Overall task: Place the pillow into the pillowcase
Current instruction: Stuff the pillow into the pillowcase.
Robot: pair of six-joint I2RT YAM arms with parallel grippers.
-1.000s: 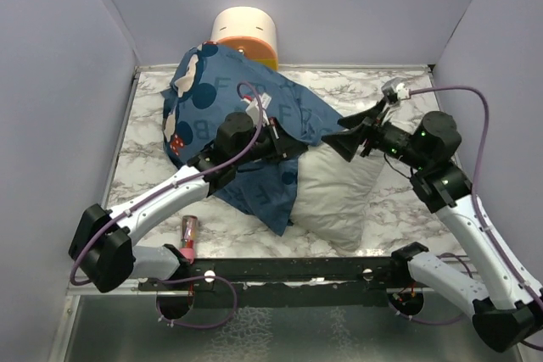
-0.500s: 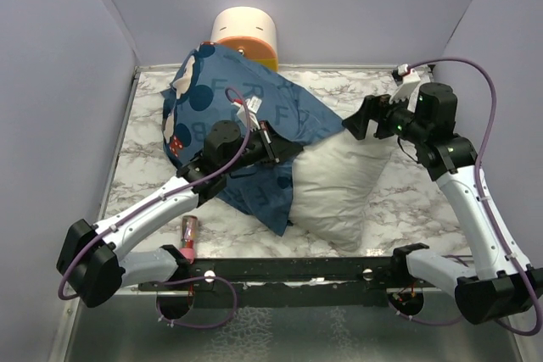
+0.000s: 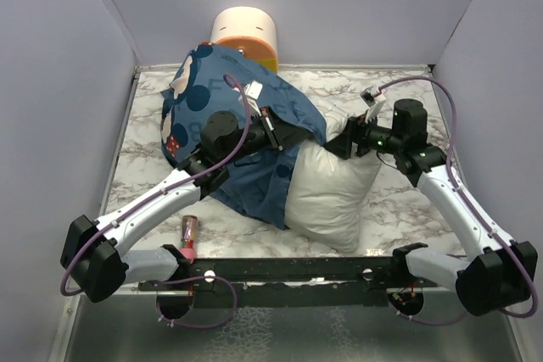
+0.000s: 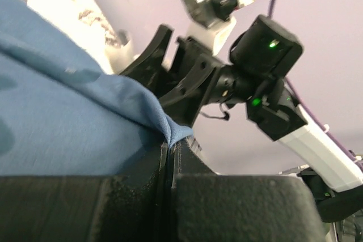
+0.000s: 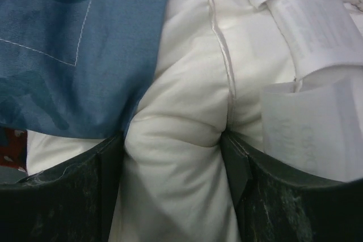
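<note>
Left gripper (image 4: 170, 152): our jaws are pressed together on a thin bit of hem of the pillowcase (image 3: 225, 112), holding its mouth edge up.
Right gripper (image 5: 173, 191): clamped on a fat fold at the tagged end of the pillow (image 3: 327, 197), one finger on each side.
Pillow: on the marble table (image 3: 399, 209), far end under the blue cloth, near white half bare. From above we cannot tell whether the cloth wraps it or only drapes over it.
Risk, hem: we hold little cloth, so a hard push from the right could drag it out of the left jaws, and the mouth would drop shut.
Risk, stuffing: the soft filling may buckle and bunch at the opening instead of sliding in.
Risk, tags (image 5: 315, 21): they lie just beside one finger and could snag.
Risk, arms: both grippers work close together at the mouth, so a knock is possible.
</note>
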